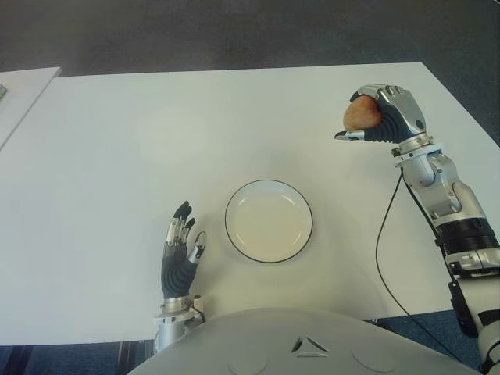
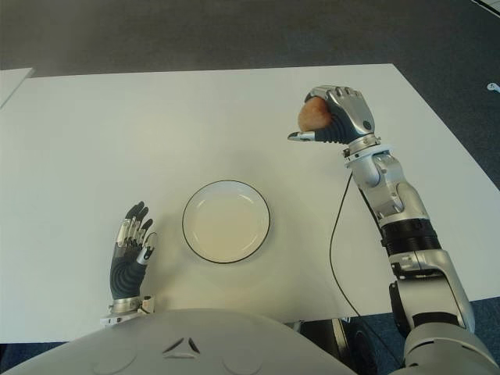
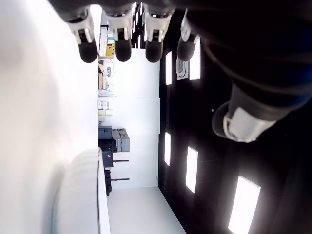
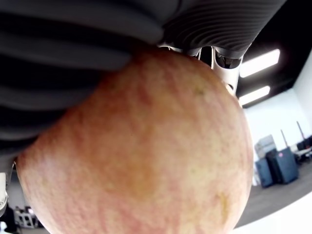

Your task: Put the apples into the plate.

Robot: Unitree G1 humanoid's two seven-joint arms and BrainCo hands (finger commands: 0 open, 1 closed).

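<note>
- Gripping an apple (image 1: pixel 361 116), the right hand (image 1: pixel 387 117) has its fingers wrapped tight round the fruit, up at the table's (image 1: pixel 117 141) far right side.
- Plate (image 1: pixel 269 220) sits bare, well apart from that hand, nearer the robot and to the hand's left.
- Left hand (image 1: pixel 180 251) shows just left of the plate, fingers straight, holding nothing.
- Looks like the carry step; next it should swing the apple over the plate, lower, then let go.
</note>
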